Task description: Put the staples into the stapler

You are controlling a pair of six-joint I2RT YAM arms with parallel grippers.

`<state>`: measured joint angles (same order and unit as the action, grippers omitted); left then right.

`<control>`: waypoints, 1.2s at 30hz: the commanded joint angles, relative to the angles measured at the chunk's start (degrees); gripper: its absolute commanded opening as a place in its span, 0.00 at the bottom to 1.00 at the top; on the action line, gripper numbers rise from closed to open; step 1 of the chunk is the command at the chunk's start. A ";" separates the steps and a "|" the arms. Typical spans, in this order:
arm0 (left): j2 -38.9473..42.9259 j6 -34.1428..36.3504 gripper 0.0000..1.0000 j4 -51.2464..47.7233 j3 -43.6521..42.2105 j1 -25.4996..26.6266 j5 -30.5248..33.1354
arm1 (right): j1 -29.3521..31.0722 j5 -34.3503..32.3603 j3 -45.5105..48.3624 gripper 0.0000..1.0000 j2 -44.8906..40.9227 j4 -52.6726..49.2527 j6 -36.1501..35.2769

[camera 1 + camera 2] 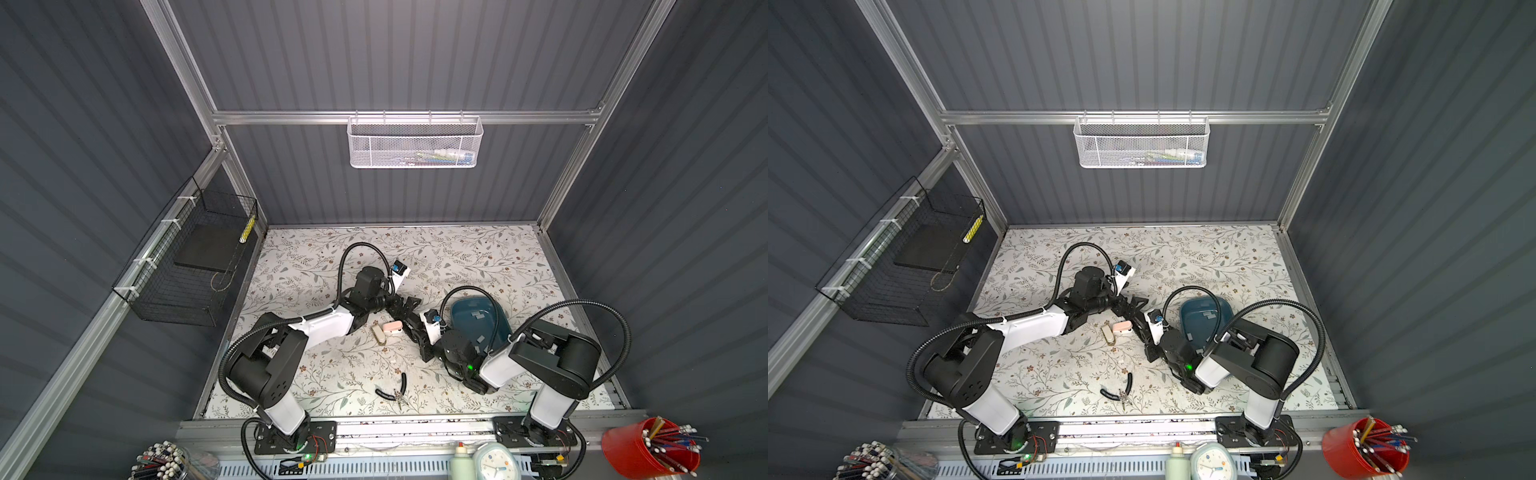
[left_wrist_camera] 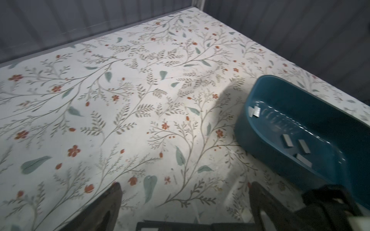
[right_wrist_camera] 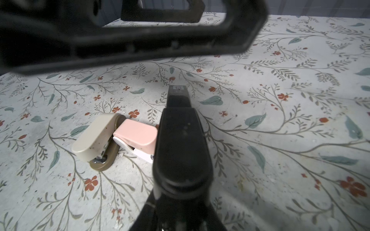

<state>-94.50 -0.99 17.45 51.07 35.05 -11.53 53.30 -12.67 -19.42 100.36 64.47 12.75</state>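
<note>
Right end effector [image 3: 180,202] sits at the rear of the long black stapler [image 3: 180,138], fingers on either side of it; whether they grip it or stand just off cannot be told. Left end effector [image 2: 185,186] has its jaws wide and empty, hanging above the stapler's far end. The stapler rests on the floral-patterned counter [image 2: 100,100].

The small flat silver-grey staple strips [image 2: 287,141] lie loose in a dark teal plastic tray [image 2: 260,144] near the stapler, on the right arm's side. The strips are likely very light, thin and stiff but brittle, so a hard pinch could snap them. Lying flat on a slick tray floor, they are hard to get under; best taken across the long edges, mid-strip. The stapler itself likely handles as rigid and fairly heavy.

The tray wall blocks a low approach. A small beige stapler [image 3: 96,138] and a small pink-and-white stapler [image 3: 138,136] crowd one side of the black stapler, the pink one just beside it. Black-handled pliers [image 1: 395,390] lie well apart from it.
</note>
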 commanded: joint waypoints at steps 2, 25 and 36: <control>2.71 -11.47 0.99 -9.09 2.90 -0.42 14.43 | 0.23 -1.16 1.76 0.44 -1.69 3.02 0.12; 3.94 -19.80 0.91 -13.33 0.39 -0.53 9.26 | 1.55 -8.51 -7.99 0.66 -11.00 -25.63 3.42; 4.32 -19.70 0.91 -14.09 0.91 -0.59 9.16 | 1.55 -7.77 -11.28 0.48 -6.48 -27.07 1.76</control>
<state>-90.50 -20.21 4.67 51.27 34.72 -1.54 54.59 -19.66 -29.15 92.97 38.11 15.35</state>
